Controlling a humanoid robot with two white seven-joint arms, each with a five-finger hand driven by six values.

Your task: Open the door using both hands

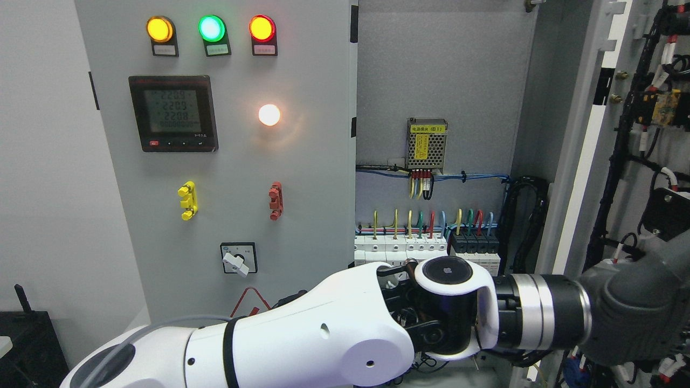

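The grey electrical cabinet has two doors. The left door [302, 178] is closed and carries lamps, a meter and switches. The right door [579, 156] stands swung open to the right, with its inner side and black wiring [620, 161] showing. My left arm [302, 339] comes in from the lower left and reaches across to the right. Its dark grey hand [636, 307] is at the lower part of the open door, by the door's inner edge. Whether it holds the door is hidden. My right arm is out of view.
Inside the cabinet are a perforated power supply [426, 144], coloured wires and a row of breakers [426, 249]. The left door has four lit lamps [211, 28], a meter [173, 113], a rotary switch [238, 258] and yellow and red handles [187, 200]. A black box [24, 345] sits at the lower left.
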